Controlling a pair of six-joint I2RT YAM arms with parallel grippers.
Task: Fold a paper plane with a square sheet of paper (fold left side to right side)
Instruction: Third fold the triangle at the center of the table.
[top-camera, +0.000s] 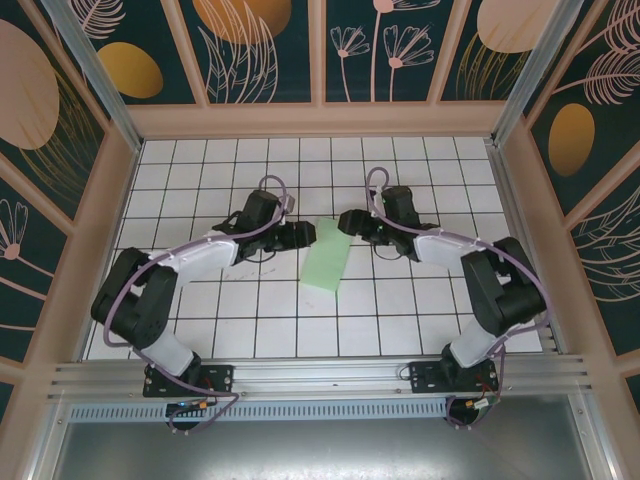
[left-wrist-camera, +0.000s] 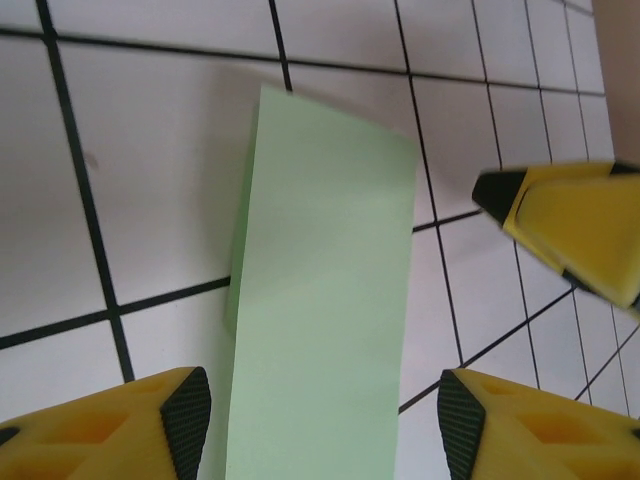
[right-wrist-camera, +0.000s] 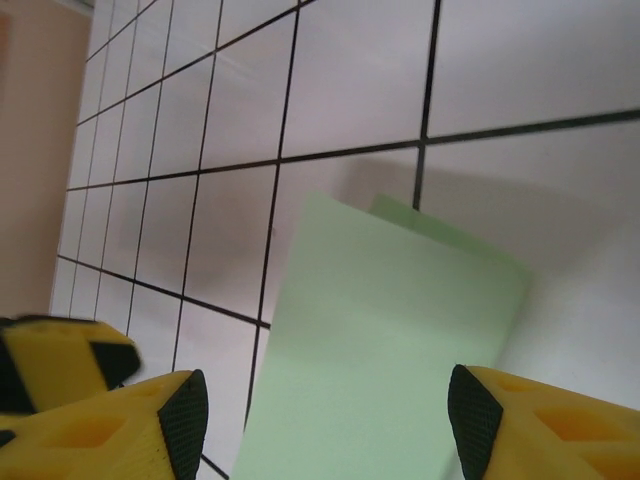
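Straddling the square sheet of paper (left-wrist-camera: 320, 300), the left gripper (left-wrist-camera: 325, 425) has its jaws apart, nothing held; the right gripper (right-wrist-camera: 328, 420) is likewise spread, facing it across the sheet's far half. The sheet lies flat between both, folded to a narrow strip, long axis running away from the bases, far end leaning right. White gridded table (top-camera: 420, 310) beneath; teal leaf-print walls (top-camera: 265, 50) beyond.
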